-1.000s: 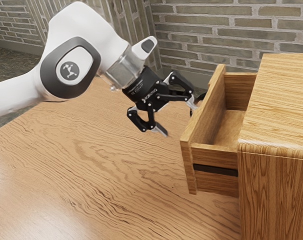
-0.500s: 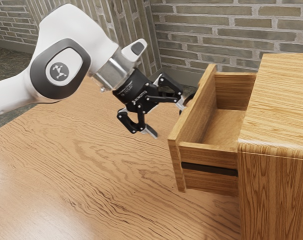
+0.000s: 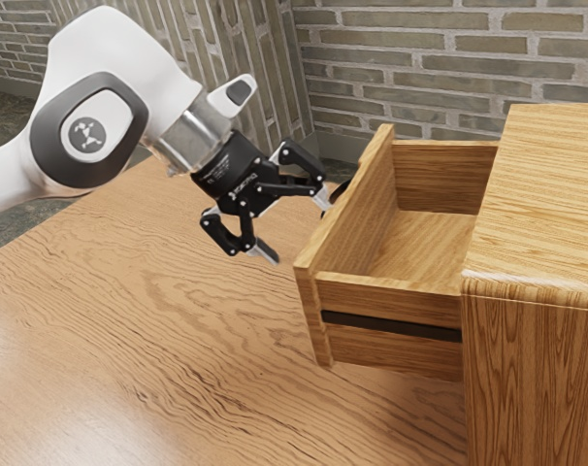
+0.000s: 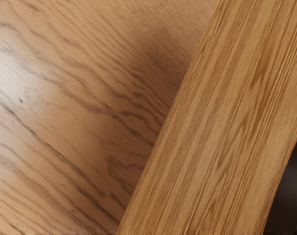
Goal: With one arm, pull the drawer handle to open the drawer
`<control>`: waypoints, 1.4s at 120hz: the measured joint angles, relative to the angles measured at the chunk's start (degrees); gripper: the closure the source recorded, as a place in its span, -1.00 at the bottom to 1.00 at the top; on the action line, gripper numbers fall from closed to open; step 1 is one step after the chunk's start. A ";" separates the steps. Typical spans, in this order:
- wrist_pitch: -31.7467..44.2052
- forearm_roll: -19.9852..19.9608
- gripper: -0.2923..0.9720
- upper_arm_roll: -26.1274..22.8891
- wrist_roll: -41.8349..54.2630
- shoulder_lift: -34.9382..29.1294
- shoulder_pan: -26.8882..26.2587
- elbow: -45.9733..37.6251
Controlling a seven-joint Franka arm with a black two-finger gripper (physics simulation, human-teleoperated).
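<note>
A wooden drawer juts out of the cabinet toward the exterior view's left, and its empty inside is visible. My black gripper is at the outer face of the drawer front, with its fingers spread wide. The upper fingertip reaches the front panel where the handle is hidden behind the panel's edge. The lower fingertip hangs free over the table. In the wrist view the drawer front runs diagonally close under my hand.
The wooden table stretches out to the exterior view's left and front of the cabinet. A brick wall stands behind. In the wrist view the table top lies beside the drawer front.
The drawer has slid further out of the cabinet toward the exterior view's left. My gripper has moved the same way with the drawer front, its fingers as wide apart as before.
</note>
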 joint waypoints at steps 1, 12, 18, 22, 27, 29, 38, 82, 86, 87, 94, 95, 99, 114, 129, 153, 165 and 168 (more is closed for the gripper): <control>-0.01 0.01 -0.52 -0.02 0.00 -0.06 0.03 -0.03; -0.10 0.29 -0.52 -0.16 -0.01 -0.50 0.40 -0.25; -0.14 0.49 -0.52 -0.16 0.00 -0.72 0.65 -0.30; -0.16 0.59 -0.52 -0.16 0.01 -0.85 0.77 -0.32; -0.17 0.68 -0.52 -0.16 0.03 -0.93 0.88 -0.29; -0.18 0.73 -0.52 -0.15 0.04 -0.94 0.91 -0.28; -0.18 0.89 -0.52 0.08 0.16 -1.09 0.97 -0.20; -0.65 1.19 -0.52 0.00 0.80 -2.02 3.54 -0.26; -0.73 1.17 -0.52 -0.06 0.83 -2.04 3.63 -0.35; -0.75 1.17 -0.52 -0.07 0.84 -2.05 3.64 -0.42; -0.84 1.14 -0.52 -0.20 0.88 -2.10 3.86 -0.88; -0.85 1.14 -0.52 -0.22 0.88 -2.11 3.88 -0.93; -0.87 1.10 -0.52 -0.84 0.89 -2.25 4.53 -1.37; -0.98 1.01 -0.52 -5.45 0.94 -2.93 9.38 -2.63; -1.06 0.98 -0.52 -6.06 0.98 -3.67 10.37 -3.30; -1.08 1.04 -0.52 -6.13 1.05 -4.52 11.08 -4.04; -1.07 1.08 -0.52 -6.19 1.08 -4.74 11.50 -4.44; -1.07 1.09 -0.52 -6.20 1.08 -4.82 11.57 -4.50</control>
